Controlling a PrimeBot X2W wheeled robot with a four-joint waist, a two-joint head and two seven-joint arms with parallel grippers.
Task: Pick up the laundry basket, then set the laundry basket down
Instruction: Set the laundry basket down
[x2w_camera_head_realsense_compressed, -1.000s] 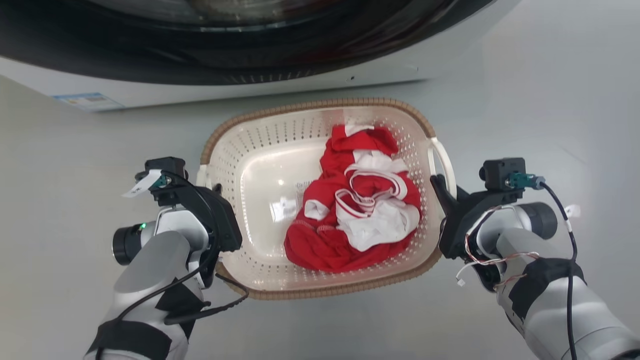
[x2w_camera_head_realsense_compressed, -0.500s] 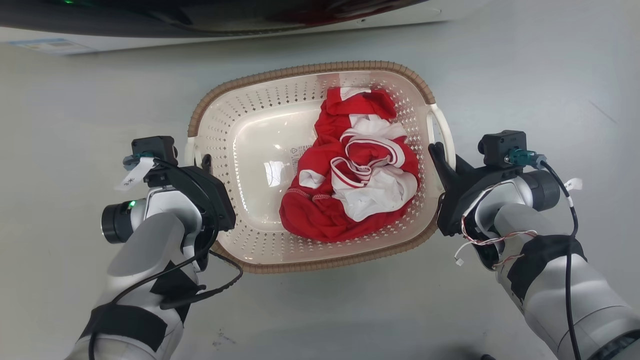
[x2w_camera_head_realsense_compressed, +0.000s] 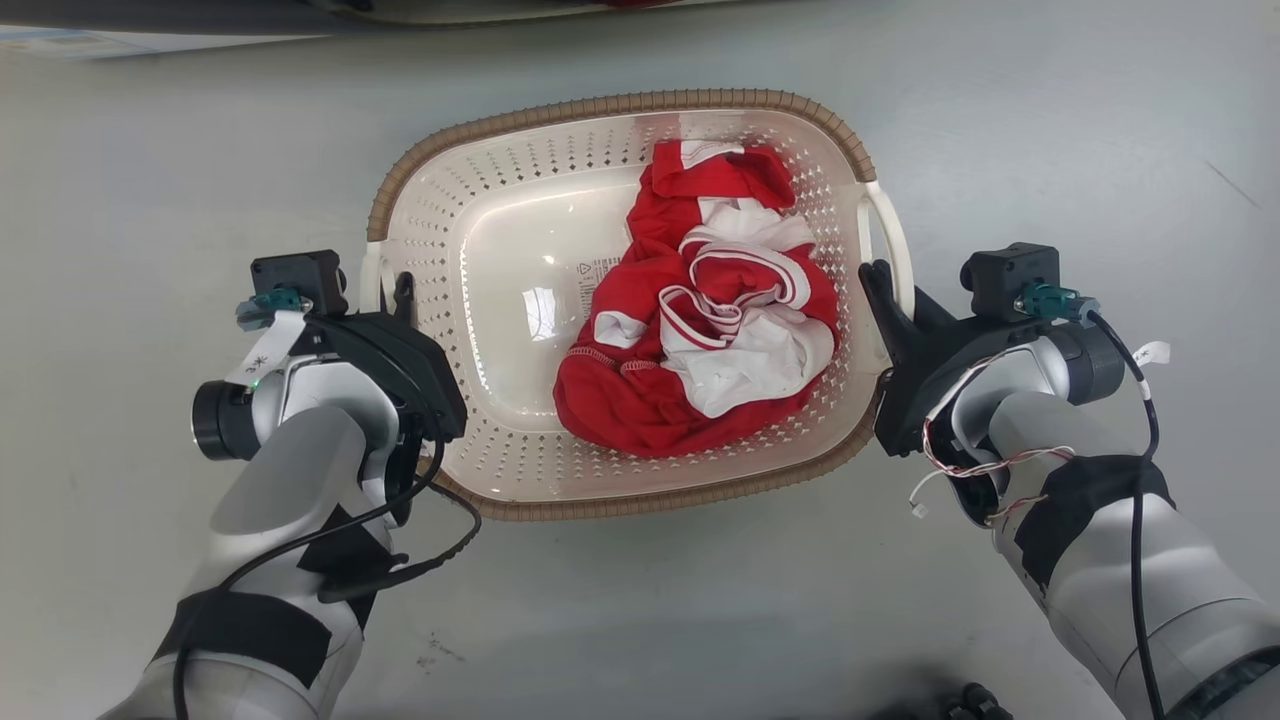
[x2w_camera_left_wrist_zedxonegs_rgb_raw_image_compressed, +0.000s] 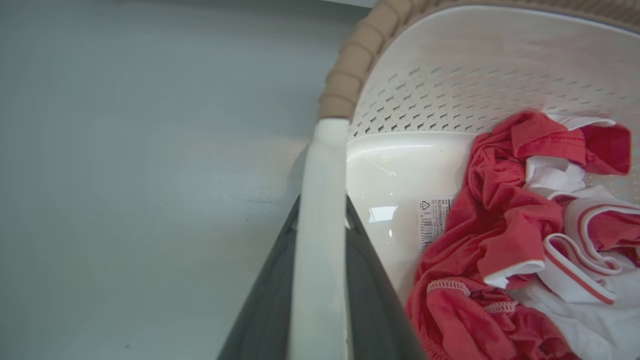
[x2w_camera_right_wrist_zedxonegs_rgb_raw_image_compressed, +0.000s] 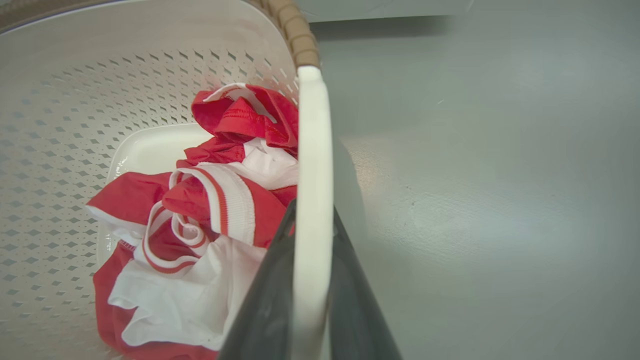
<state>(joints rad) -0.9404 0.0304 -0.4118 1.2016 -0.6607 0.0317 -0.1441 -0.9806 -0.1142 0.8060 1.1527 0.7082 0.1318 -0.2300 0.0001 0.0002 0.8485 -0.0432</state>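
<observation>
Left gripper (x2w_camera_head_realsense_compressed: 396, 298) and right gripper (x2w_camera_head_realsense_compressed: 884, 298) are each clamped on a white loop handle (x2w_camera_head_realsense_compressed: 894, 248) of the cream perforated plastic laundry basket (x2w_camera_head_realsense_compressed: 620, 103), which sits between them over the grey floor (x2w_camera_head_realsense_compressed: 150, 150); the setting down seems underway and the letting go is left.

Basket (x2w_camera_head_realsense_compressed: 470, 200) glossy cream plastic, perforated walls, smooth shiny bottom; rim (x2w_camera_head_realsense_compressed: 640, 101) matt brown woven-look plastic. Clothes (x2w_camera_head_realsense_compressed: 640, 420) soft red and white cloth, crumpled. Floor (x2w_camera_head_realsense_compressed: 1050, 130) smooth grey, faint sheen.
</observation>
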